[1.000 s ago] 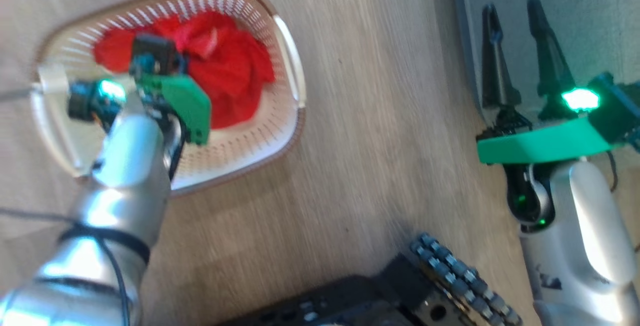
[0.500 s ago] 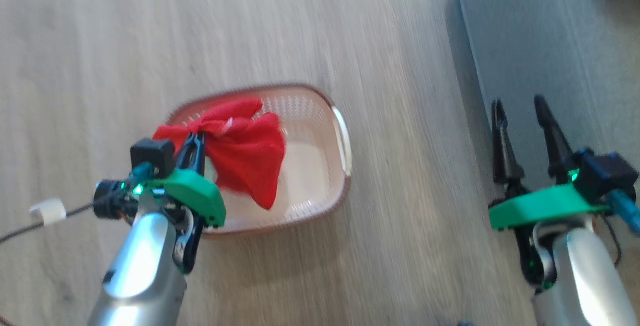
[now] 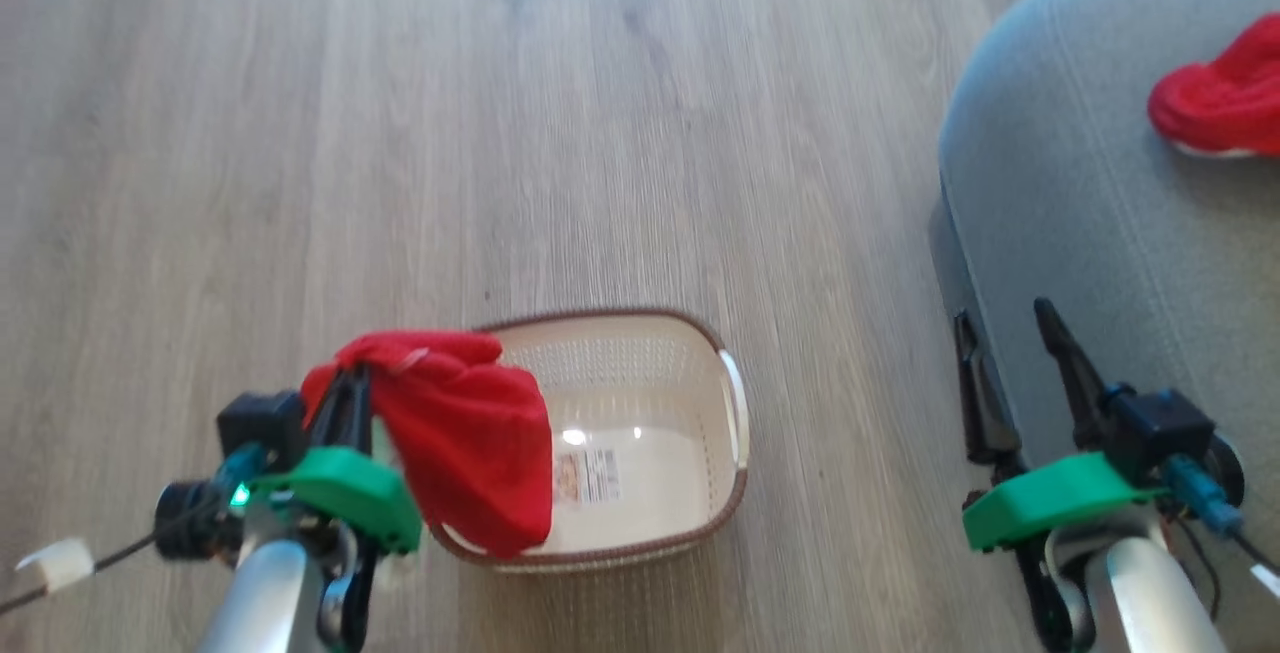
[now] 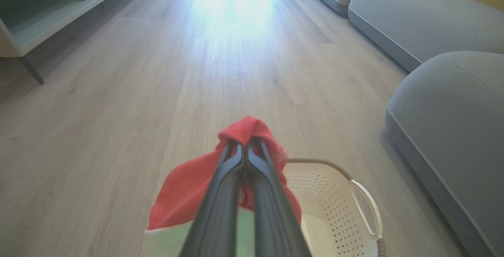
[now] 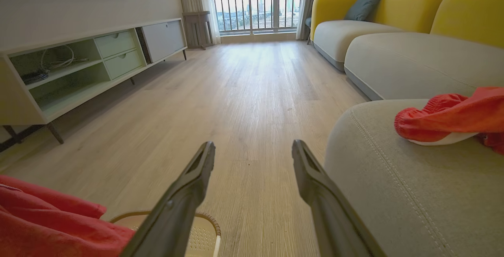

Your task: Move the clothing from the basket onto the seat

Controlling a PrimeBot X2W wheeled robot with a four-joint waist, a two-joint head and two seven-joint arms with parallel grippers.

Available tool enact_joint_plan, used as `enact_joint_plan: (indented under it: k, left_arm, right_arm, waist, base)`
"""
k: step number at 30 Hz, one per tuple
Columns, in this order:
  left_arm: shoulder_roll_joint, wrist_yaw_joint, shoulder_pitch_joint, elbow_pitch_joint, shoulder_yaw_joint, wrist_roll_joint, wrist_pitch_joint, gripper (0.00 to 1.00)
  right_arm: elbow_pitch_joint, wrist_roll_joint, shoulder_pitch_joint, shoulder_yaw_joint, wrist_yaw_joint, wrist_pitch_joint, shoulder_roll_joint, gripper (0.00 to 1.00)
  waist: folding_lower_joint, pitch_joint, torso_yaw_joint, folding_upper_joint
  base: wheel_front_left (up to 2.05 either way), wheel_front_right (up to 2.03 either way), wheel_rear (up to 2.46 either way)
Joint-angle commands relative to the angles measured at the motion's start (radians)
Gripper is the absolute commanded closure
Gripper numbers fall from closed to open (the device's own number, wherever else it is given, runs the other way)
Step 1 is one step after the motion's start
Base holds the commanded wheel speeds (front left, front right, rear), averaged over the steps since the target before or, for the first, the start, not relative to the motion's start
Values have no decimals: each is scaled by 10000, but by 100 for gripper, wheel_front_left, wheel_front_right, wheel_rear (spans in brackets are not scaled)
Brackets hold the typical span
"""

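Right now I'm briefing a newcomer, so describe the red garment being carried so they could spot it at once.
Find the cream basket on the wood floor beside the grey seat. Over its left end, the left gripper is shut on a bunched red garment. Unlike the other red garment, lying on the seat, this one hangs in the air.

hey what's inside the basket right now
A label sticker lies on the bare floor of the basket. The red garment hanging from the shut left hand covers the left end, so that part can't be checked.
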State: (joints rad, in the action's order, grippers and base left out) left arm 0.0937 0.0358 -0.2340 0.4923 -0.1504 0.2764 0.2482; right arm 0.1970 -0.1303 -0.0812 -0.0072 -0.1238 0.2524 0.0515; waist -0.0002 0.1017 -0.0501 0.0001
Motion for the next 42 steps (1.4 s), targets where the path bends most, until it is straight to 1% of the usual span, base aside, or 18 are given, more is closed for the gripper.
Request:
enact_joint_plan:
  k: [1, 12, 23, 34, 38, 42]
  left_arm:
    - [320, 81, -46, -453, 494, 84, 135, 100]
    - [567, 281, 601, -927, 735, 204, 129, 100]
    - [706, 437, 816, -1312, 826, 355, 46, 100]
    - [816, 526, 858, -1681, 727, 367, -65, 100]
    - [802, 448, 791, -2028, 508, 307, -154, 100]
    - [714, 169, 643, -2573, -95, 83, -371, 100]
  right_arm:
    - [-235, 94, 45, 292, -69, 93, -3, 0]
    - [-129, 103, 449, 366, -69, 93, 82, 0]
    - [-119, 82, 478, 430, -69, 93, 80, 0]
    - [-104, 31, 406, 564, -69, 93, 56, 0]
    - [-141, -76, 258, 1042, -69, 93, 152, 0]
    - [-115, -337, -94, 2212, -69, 93, 334, 0]
  waist:
    - [2, -450, 73, -1]
    - [2, -961, 141, -1]
    - [2, -1043, 289, -1]
    - [2, -988, 244, -1]
    - [2, -958, 238, -1]
    - [2, -961, 267, -1]
  base:
    - [0, 0, 0]
    - [0, 0, 0]
    - [0, 0, 0]
    - [0, 0, 0]
    - [0, 0, 0]
    - [0, 0, 0]
